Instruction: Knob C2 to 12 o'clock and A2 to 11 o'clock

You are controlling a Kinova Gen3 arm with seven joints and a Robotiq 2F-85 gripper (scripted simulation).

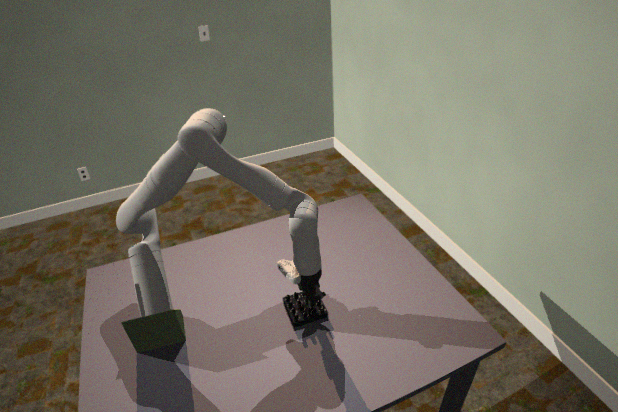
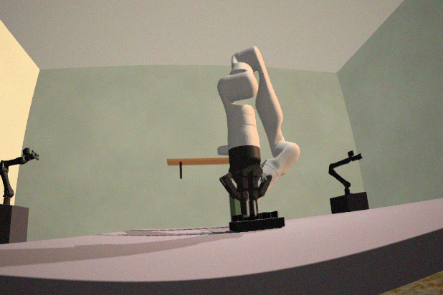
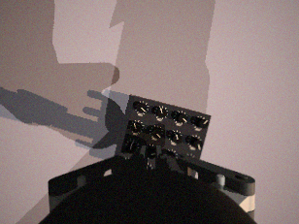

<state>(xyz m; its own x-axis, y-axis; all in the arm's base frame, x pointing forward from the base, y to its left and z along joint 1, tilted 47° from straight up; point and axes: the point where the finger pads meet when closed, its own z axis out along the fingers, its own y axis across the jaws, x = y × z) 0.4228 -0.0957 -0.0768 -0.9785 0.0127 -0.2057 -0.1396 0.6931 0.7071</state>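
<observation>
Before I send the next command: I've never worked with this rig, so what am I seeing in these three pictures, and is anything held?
One white jointed arm stands on a green base on a purplish table. The top view looks down from high up, the exterior view looks from low at table level, and the wrist view looks down past the pincer. On the table sits a black knob box. The pincer points straight down and is shut on one knob; which knob cannot be told from these views.

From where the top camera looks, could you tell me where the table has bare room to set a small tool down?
Free: the far half of the table beyond the knob box, and the stretch between it and the right edge. Crowded: at the box, where the gripper grips a knob, and the near-left corner by the arm's base.
</observation>
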